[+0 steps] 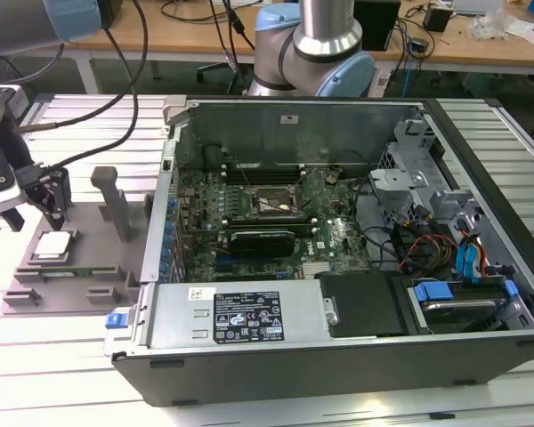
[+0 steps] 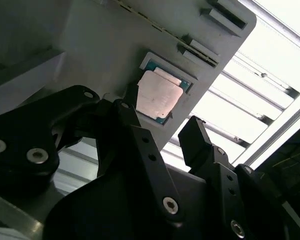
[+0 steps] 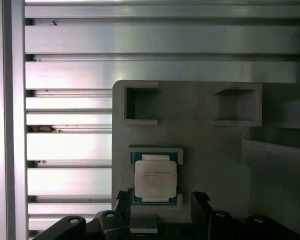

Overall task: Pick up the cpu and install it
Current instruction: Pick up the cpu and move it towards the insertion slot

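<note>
Cpu (image 1: 53, 246) first: where was it?

— Flat in its square pocket on the grey tray (image 1: 84, 267), silver plate up, well apart from the socket (image 1: 267, 203) inside the computer case (image 1: 338, 329).

— And the gripper (image 1: 36, 216)?

— Poised over the tray, spread wider than the chip and holding nothing. In the second wrist view the cpu (image 2: 160, 94) sat between the two black fingers (image 2: 195, 140). In the first wrist view the gripper (image 3: 161, 200) lined up just beside the cpu (image 3: 155, 178), one finger to each side.

— So which step was that?

— The pick-up, I'd judge, with the grasp not yet made. Nothing of the install had begun.

— What would a grasp call for?

— A square approach, I'd say. The plate was thin and sat low in its pocket, so the fingers would need to meet two opposite edges evenly, not the tray's walls.

— Anything unclear?

— I couldn't tell how high the fingertips stood above the chip. The gripper body was cut off at the exterior view's left edge. Whether the socket's bracket stood open was also hard to make out.
</note>
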Controlling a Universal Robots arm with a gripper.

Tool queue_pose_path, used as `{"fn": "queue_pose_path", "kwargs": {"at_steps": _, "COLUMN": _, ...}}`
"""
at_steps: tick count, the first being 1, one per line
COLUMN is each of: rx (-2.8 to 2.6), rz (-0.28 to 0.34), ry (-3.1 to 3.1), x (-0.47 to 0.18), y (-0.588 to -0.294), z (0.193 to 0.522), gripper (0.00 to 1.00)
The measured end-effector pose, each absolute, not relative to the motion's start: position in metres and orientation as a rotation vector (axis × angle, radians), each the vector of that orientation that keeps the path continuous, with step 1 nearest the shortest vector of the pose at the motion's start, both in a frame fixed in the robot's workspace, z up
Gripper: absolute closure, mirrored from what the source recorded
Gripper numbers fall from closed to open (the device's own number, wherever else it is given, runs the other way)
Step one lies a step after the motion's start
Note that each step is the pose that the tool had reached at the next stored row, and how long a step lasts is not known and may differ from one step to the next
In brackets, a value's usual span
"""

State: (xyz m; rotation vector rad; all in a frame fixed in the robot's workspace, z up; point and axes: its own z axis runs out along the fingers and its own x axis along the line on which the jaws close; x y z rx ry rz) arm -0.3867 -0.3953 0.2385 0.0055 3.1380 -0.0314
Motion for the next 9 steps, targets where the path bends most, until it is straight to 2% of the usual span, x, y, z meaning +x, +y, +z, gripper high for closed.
{"fn": "queue_pose_path", "kwargs": {"at_steps": 9, "rx": 0.001, "rz": -0.032, "ry": 3.138, "x": -0.387, "y": -0.395, "z": 0.217, "gripper": 0.40}}
